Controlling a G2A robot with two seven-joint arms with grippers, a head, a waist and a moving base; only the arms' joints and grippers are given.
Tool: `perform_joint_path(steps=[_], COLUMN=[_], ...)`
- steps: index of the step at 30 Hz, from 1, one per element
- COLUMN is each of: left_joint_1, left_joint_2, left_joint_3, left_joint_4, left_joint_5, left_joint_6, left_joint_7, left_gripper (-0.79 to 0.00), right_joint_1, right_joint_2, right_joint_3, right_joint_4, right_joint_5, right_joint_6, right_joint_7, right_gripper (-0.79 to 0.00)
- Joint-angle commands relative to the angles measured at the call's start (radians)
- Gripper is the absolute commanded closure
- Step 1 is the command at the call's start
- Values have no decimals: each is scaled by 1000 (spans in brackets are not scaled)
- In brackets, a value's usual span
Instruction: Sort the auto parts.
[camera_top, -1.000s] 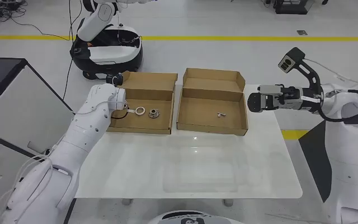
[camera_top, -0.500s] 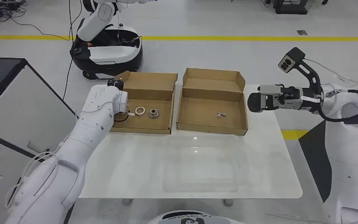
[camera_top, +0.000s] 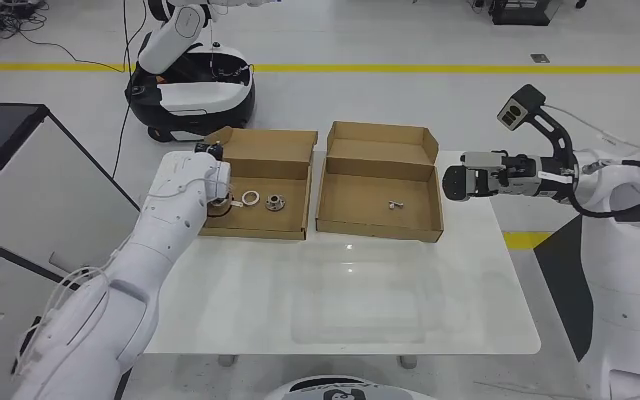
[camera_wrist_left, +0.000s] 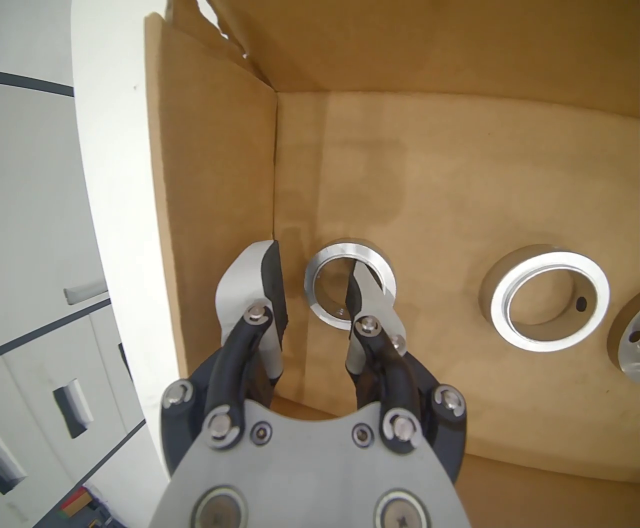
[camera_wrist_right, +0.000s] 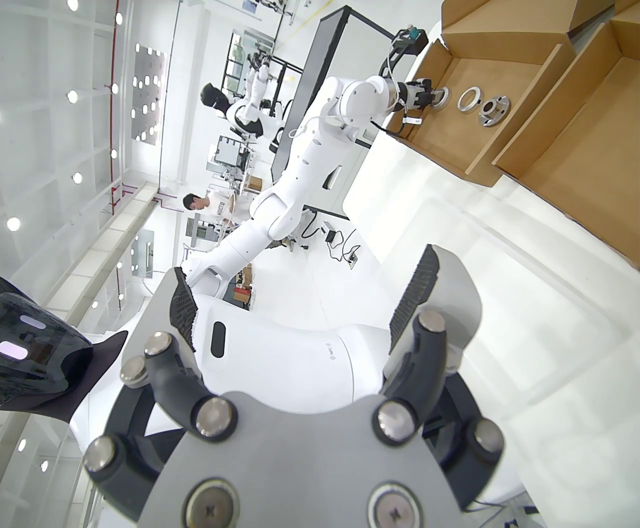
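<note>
Straddling ring (camera_wrist_left: 350, 248) rim, left jaws apart | box wall (camera_wrist_left: 220, 200) beside | second ring (camera_wrist_left: 547, 338) near | right jaws apart

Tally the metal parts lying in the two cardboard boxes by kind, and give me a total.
Plain rings: 2
Flanged hub: 1
Small loose part: 1
Total: 4

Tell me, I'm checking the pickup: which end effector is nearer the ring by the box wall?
Left. The left end effector straddles the rim of the ring; the right end effector hangs past the other box.
</note>
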Motion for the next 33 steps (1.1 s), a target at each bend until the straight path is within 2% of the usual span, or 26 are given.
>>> perform_joint_path(steps=[1,2,3,11,15,18,25,33], left_joint_1=[-3,-5,-5,13,44,87,221,342], left_joint_2=[-1,-2,-1,14,30,47,86,113], left_joint_3=[-4,-8,-12,-63,-120,-179,-321,-476], left_joint_4=[-5,-10,-15,-108,-200,-297,-537,-728], left_joint_5=[4,4,7,39,28,-4,-96,-270], left_joint_6=[1,1,1,6,-9,-41,-185,-298], left_joint_7=[0,0,-1,-6,21,45,81,90], left_gripper=[-582,-739,-785,-785,-785,-785,-785,-785], right_joint_1=[0,0,0,0,0,0,0,0], right_joint_2=[0,0,0,0,0,0,0,0], right_joint_3=[0,0,0,0,0,0,0,0], right_joint_4=[0,0,0,0,0,0,0,0], right_joint_5=[0,0,0,0,0,0,0,0], right_joint_6=[0,0,0,0,0,0,0,0], right_joint_7=[0,0,0,0,0,0,0,0], right_gripper=[-785,-785,-785,-785,-785,-785,-785,-785])
